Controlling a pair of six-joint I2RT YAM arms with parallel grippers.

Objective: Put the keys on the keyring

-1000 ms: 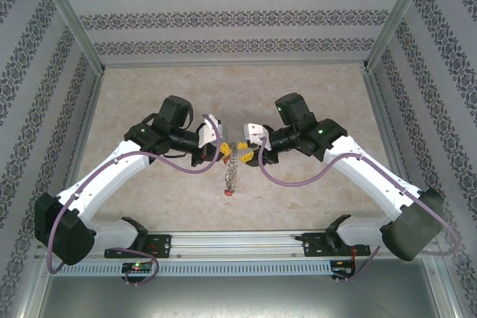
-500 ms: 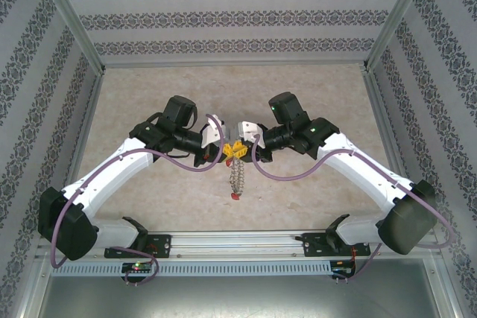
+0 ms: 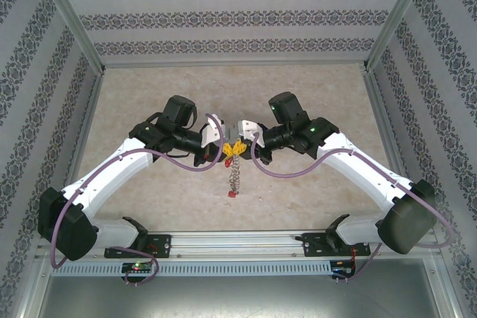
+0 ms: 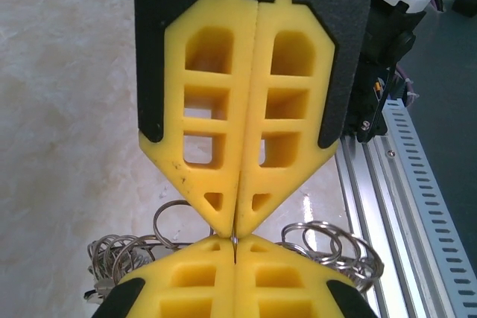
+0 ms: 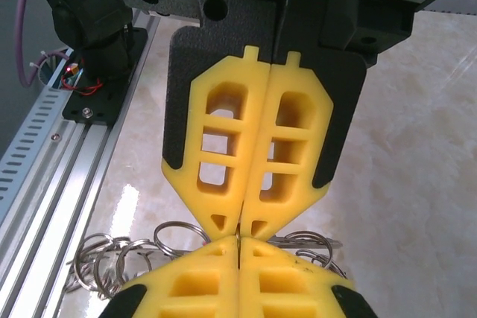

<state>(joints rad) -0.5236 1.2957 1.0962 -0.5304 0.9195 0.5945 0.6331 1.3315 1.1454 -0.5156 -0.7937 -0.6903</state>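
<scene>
- I am keeping my left claw [image 4: 235, 251] fully closed. It is sitting at the bottom centre of the left wrist view, pinching a thin wire of the keyring [image 3: 235, 171].
- I am keeping my right claw [image 5: 237, 252] fully closed too, tip to tip against the left one. Whether it is clamping the same wire or only pressing on it, I cannot tell.
- In the overhead view the keyring is hanging as a short chain of loops straight down from the meeting point, in the centre of the frame, above the table [image 3: 149, 94].
- A red key [image 3: 232, 194] is dangling at the lower end of that chain, just below centre.
- A red speck is showing beside the left claw; I cannot tell whether it is the second key.
- Step in hand, as I am judging it: I am taking a two-claw hold on the ring wire to part its coil.
- The next move is calling for a steady left-claw hold and a small, slow pull from the right claw, because the wire is thin and could slip out of the pads.
</scene>
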